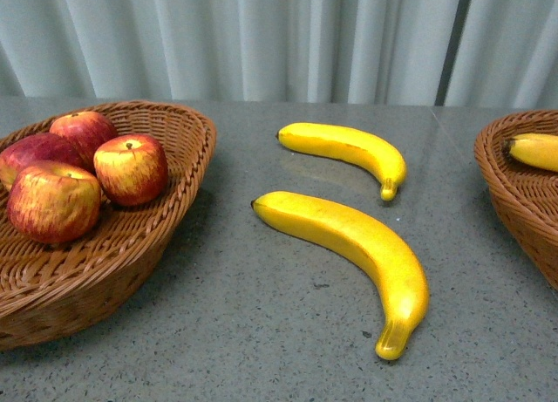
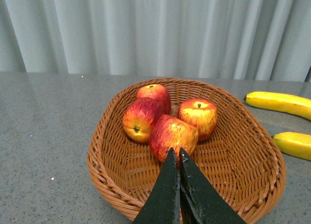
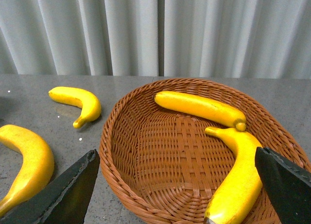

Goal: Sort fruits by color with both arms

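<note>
Four apples (image 1: 131, 168) sat in left basket (image 1: 174, 236); two bananas (image 1: 349, 236) lay on tabletop (image 1: 261, 332), two more bananas (image 3: 199, 107) in right basket (image 3: 146, 151); left claw (image 2: 177, 152) pressed together, right claw (image 3: 175, 153) spread wide above that basket.

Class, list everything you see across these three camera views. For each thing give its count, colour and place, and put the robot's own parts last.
Glossy red apples with yellow streaks: four, red and yellow, together in the left basket.
Smooth curved bananas on the table: two, bright yellow, lying apart between the baskets.
Smooth curved bananas in the basket: two, bright yellow, inside the right basket.
Left woven wicker basket: one, brown, at the table's left.
Right woven wicker basket: one, brown, at the table's right.
Speckled table: one, grey, under everything.
Pleated curtain: one, pale grey, behind the table.
Left pincer: one, black, shut, facing the apple basket.
Right pincer: one, black, open wide, facing the banana basket.
</note>
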{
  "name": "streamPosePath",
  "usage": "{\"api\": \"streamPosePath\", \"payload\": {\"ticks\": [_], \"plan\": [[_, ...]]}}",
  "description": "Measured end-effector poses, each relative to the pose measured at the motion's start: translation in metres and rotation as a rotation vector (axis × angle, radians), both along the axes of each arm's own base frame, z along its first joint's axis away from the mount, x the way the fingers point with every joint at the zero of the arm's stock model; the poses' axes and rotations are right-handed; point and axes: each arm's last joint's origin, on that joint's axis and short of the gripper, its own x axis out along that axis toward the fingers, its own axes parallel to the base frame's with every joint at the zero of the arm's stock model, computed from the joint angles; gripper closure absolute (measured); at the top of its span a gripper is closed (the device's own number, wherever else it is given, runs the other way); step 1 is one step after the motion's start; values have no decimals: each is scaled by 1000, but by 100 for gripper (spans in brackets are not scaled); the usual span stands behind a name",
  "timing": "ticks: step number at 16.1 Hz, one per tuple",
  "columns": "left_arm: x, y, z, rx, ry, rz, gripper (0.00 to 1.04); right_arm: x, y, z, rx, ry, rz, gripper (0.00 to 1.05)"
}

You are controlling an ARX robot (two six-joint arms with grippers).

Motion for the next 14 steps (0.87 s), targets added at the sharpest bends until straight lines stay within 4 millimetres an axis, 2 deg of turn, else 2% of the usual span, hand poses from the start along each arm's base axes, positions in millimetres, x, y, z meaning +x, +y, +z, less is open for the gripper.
{"api": "streamPosePath", "payload": {"ticks": [2, 3, 4, 9, 14], "plan": [[-1, 0, -1, 0, 11, 0, 103, 0, 0, 0, 0, 0, 0, 7], [-9, 0, -7, 0, 56, -2, 103, 0, 0, 0, 0, 0, 0, 7], [-11, 0, -1, 0, -12, -2, 103, 0, 0, 0, 0, 0, 0, 7], [-11, 0, -3, 0, 11, 1, 103, 0, 0, 0, 0, -1, 0, 7], [-11, 0, -3, -2, 11, 1, 45, 0, 0, 0, 0, -1, 0, 7]]}}
